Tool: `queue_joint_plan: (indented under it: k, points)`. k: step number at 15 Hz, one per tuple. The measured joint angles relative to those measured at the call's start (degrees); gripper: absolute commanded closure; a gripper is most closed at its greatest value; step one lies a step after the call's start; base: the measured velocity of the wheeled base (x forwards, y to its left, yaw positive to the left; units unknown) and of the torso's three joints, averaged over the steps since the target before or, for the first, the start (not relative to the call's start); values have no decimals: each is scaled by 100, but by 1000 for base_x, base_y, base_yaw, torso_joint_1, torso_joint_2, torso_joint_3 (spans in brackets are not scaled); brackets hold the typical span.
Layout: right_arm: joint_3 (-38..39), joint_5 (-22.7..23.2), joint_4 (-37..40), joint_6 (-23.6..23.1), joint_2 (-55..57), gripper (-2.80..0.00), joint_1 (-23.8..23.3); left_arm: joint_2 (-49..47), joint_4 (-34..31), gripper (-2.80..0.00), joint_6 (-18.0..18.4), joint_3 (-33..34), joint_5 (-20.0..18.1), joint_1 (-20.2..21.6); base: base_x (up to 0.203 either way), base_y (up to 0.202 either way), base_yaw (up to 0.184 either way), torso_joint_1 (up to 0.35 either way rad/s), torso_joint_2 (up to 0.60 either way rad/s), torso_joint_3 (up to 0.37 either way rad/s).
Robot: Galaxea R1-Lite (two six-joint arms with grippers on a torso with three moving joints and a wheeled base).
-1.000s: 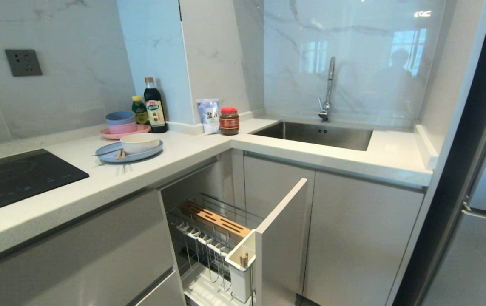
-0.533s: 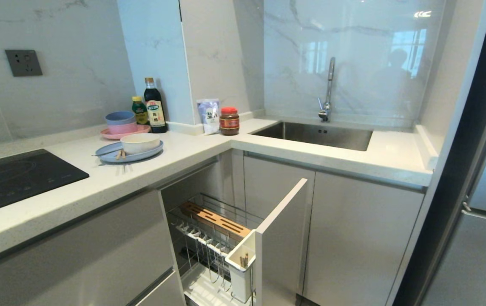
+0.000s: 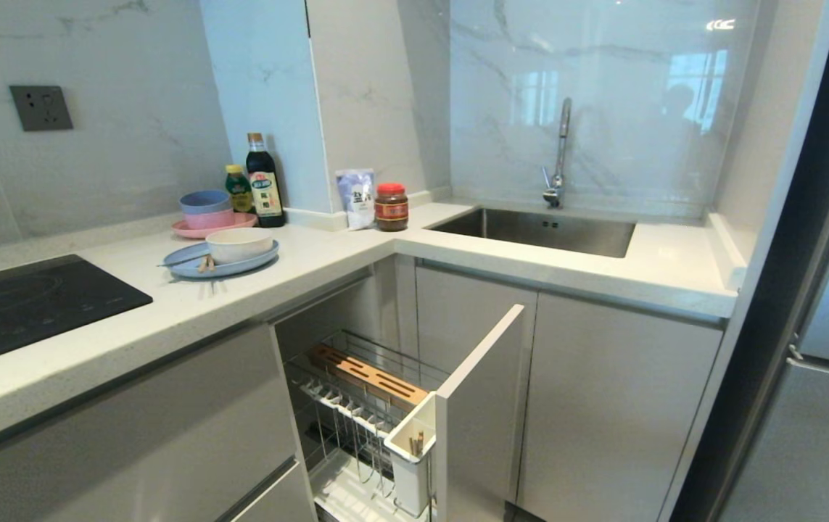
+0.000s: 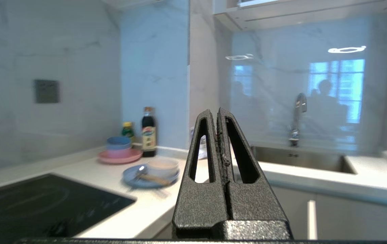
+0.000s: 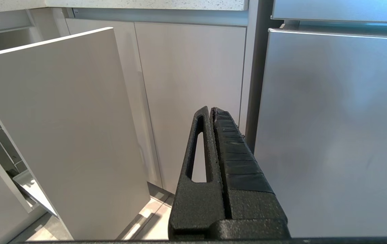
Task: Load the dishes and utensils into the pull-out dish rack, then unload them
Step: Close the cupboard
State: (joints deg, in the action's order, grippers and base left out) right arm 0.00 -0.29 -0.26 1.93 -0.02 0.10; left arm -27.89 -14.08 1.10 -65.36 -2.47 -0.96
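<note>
While the off-white bowl (image 3: pixel 238 243) sits on the pale-blue plate (image 3: pixel 220 259) on the table, the left gripper (image 4: pixel 217 112), fingers closed and empty, should open wide before pinching the bowl's rim; right gripper (image 5: pixel 210 110) closed

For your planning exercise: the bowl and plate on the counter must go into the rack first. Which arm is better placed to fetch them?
Probably the left. Its end effector, shut and empty, faces the bowl on the blue plate. The right end effector, also shut, points at the low cabinet fronts.
</note>
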Motion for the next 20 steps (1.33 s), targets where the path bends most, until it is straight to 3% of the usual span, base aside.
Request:
queue_joint_plan:
  k: [2, 4, 6, 8, 11, 14, 17, 20]
  points:
    - [0, 2, 0, 0, 0, 0, 0, -999, -274, 0, -226, -1054, -22, -281, 0, 0, 0, 0, 0, 0]
    - [0, 2, -1, 0, 0, 0, 0, -1922, -416, 0, -790, -1938, -46, -687, 0, 0, 0, 0, 0, 0]
    - [0, 2, 0, 0, 0, 0, 0, -2656, -485, 0, -1540, -2425, -146, -1097, 0, 0, 0, 0, 0, 0]
    - [0, 2, 1, -2, 0, 0, 0, -3270, -490, 0, -2056, -2574, -332, -1641, 0, 0, 0, 0, 0, 0]
    - [0, 2, 1, 0, 0, 0, 0, -4200, -510, 0, -2126, -2551, -432, -2741, 0, 0, 0, 0, 0, 0]
    - [0, 3, 0, -1, 0, 0, 0, -5211, -528, 0, -1924, -2499, 137, -3705, 0, 0, 0, 0, 0, 0]
    - [0, 2, 1, 0, 0, 0, 0, -6214, -551, 0, -1863, -2539, 760, -4122, 0, 0, 0, 0, 0, 0]
    - [0, 2, -1, 0, 0, 0, 0, -7024, -886, 0, -1854, -2681, 878, -4299, 0, 0, 0, 0, 0, 0]
